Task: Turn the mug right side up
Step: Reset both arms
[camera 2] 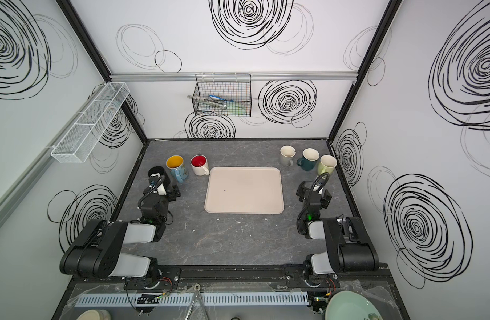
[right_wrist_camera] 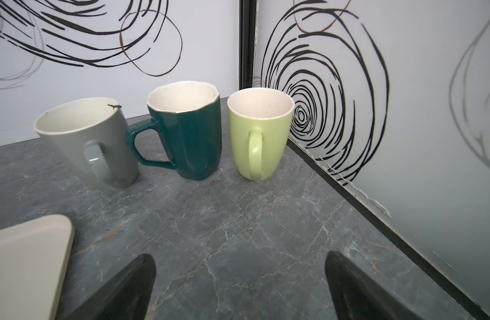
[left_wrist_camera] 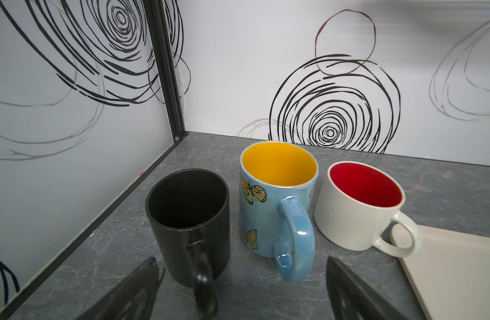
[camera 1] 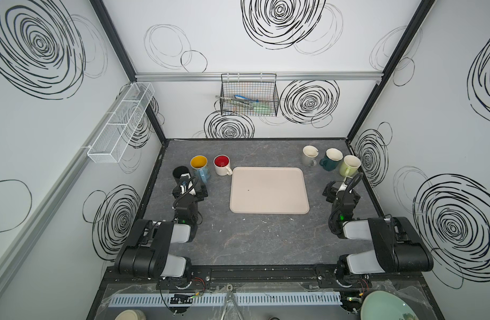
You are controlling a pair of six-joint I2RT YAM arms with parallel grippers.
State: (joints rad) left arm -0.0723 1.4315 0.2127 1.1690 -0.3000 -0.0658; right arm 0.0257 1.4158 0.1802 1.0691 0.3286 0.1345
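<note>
Left gripper (left_wrist_camera: 242, 261) and right gripper (right_wrist_camera: 239, 257) are hanging spread, empty. The black mug (left_wrist_camera: 187, 221) is standing rim-up at the left one's 12 o'clock. I'm losing half that mug behind the wrist (camera 1: 186, 181) in both top views.

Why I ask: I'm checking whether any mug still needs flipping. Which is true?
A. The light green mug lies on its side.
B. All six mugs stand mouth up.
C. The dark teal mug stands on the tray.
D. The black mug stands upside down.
B: the black mug, butterfly mug, red-lined white mug, grey mug, dark teal mug and light green mug all show open mouths facing up on the countertop.
</note>
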